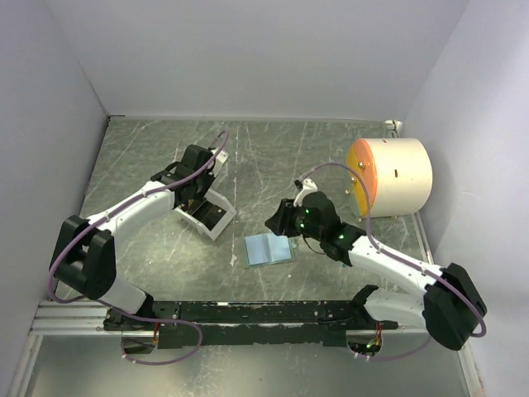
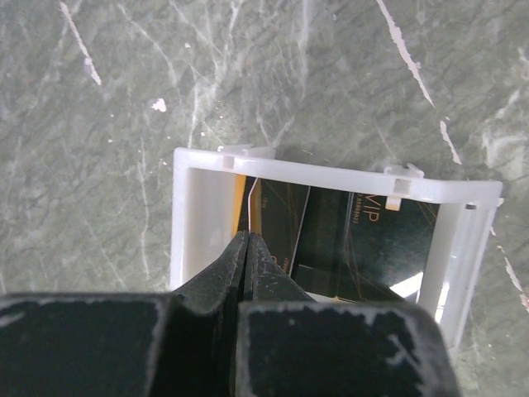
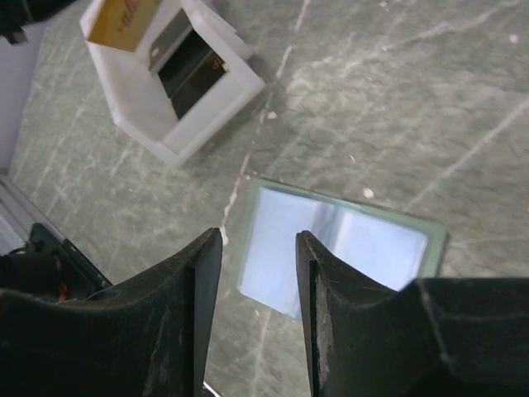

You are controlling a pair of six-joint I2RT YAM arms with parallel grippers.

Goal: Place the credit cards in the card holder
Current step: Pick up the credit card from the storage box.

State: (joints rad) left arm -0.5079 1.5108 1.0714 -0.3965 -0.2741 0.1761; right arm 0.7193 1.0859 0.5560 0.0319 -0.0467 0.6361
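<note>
My left end effector (image 2: 246, 238) is pinched together on the yellow card (image 3: 124, 21), lifted over the tray (image 2: 198, 215). I judge it light, stiff and slick, so I grip its edge deep. My right end effector (image 3: 258, 240) hangs apart over the open card holder (image 1: 269, 248) on the tabletop.

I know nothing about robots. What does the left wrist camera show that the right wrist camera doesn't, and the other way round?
Only the left wrist view: the VIP lettering on a black card. Only the right wrist view: the card holder, lying open with its light blue inside up, and the right gripper above it, jaws apart. Both: part of the left gripper, the yellow-orange card it is apparently pinching, and the white tray holding the cards, on the marbled table.
</note>
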